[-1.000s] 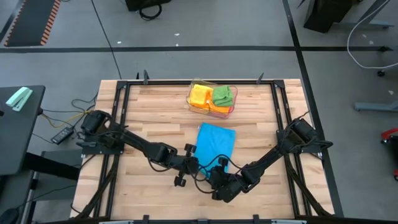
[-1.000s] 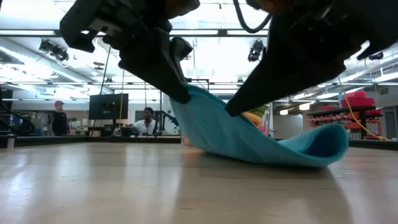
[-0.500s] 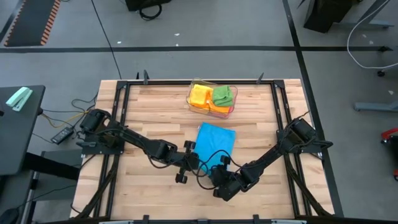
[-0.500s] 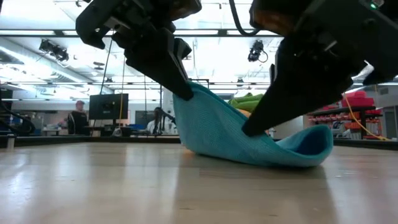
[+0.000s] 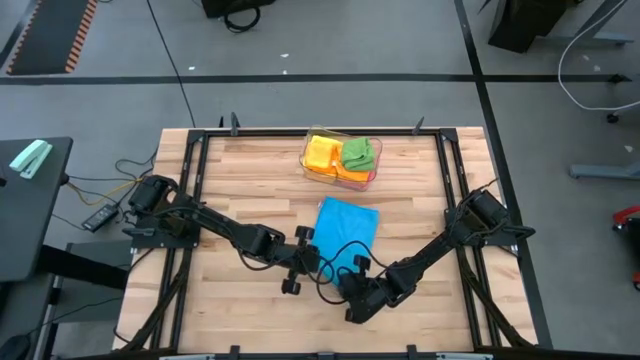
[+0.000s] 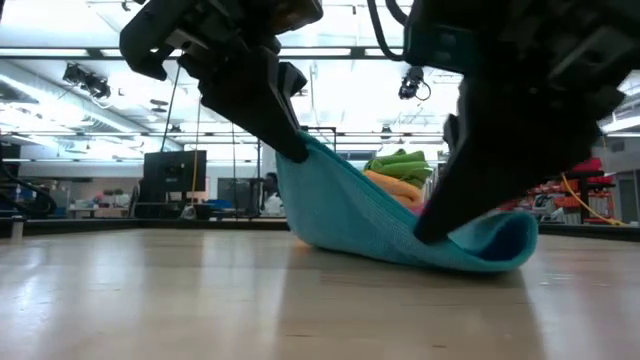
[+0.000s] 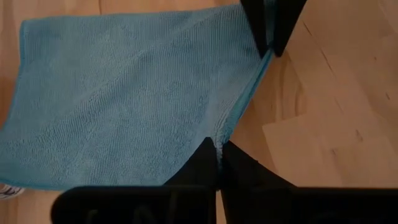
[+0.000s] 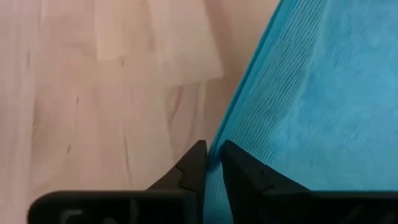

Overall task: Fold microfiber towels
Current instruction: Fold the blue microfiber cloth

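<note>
Presently: blue towel [image 5: 347, 229], on the surface just below centre, long axis running 12 to 6 o'clock, near edge lifted. Left gripper [image 7: 218, 151] pinches its 7 o'clock corner; right gripper [image 8: 213, 154] nips the fabric edge at the 5 o'clock corner. Towel body lies toward 12 o'clock from both, equally near. Folded towels [image 5: 343, 155] wait in tray [image 5: 318, 177] at 12 o'clock

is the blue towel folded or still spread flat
Neither fully: the blue towel has its near edge lifted off the table, pinched by both hands.
</note>
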Robot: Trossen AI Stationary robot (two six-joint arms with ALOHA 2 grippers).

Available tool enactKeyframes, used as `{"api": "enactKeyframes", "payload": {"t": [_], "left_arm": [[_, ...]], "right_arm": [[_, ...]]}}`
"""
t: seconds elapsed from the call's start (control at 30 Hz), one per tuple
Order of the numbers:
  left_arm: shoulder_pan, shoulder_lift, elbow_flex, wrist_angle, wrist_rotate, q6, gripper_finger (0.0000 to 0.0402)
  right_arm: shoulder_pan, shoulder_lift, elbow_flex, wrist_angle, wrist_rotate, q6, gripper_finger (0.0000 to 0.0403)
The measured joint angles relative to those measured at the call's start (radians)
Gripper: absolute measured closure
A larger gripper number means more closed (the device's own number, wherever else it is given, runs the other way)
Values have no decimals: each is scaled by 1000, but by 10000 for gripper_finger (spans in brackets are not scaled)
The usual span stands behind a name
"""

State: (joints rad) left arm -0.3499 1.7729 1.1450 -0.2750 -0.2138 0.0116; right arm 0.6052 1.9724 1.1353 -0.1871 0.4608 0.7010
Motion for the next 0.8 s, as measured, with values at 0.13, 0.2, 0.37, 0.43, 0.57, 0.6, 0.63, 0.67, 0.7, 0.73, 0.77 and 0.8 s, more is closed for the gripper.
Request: {"api": "enactKeyframes", "payload": {"t": [0.13, 0.2, 0.37, 0.43, 0.57, 0.6, 0.63, 0.67, 0.7, 0.73, 0.77, 0.8], "left_arm": [[0, 0, 0, -9, 0, 0, 384], [0, 0, 0, -11, 0, 1, 373], [0, 0, 0, -24, 0, 9, 375], [3, 0, 0, -36, -1, 11, 386], [19, 0, 0, -49, -1, 10, 392], [24, 0, 0, -51, -1, 5, 389], [30, 0, 0, -51, 0, -2, 384], [37, 0, 0, -51, 3, -11, 379], [45, 0, 0, -54, 12, -25, 375], [53, 0, 0, -54, 24, -34, 372], [62, 0, 0, -54, 34, -46, 372], [70, 0, 0, -54, 39, -53, 374]], "right_arm": [[11, 0, -1, -3, -39, -18, 346], [15, 0, -1, -6, -55, -41, 346], [43, -30, 1, -37, -42, -118, 345], [56, -38, 4, -25, -23, -165, 337], [67, -43, 4, -28, -10, -233, 298], [67, -43, 4, -31, -10, -255, 282], [66, -43, 4, -31, -9, -272, 266], [64, -43, 9, -35, -7, -282, 248], [60, -43, 15, -36, 3, -286, 230], [56, -43, 22, -41, 19, -294, 213], [53, -43, 35, -54, 45, -302, 196], [51, -43, 48, -70, 75, -304, 180]]}}
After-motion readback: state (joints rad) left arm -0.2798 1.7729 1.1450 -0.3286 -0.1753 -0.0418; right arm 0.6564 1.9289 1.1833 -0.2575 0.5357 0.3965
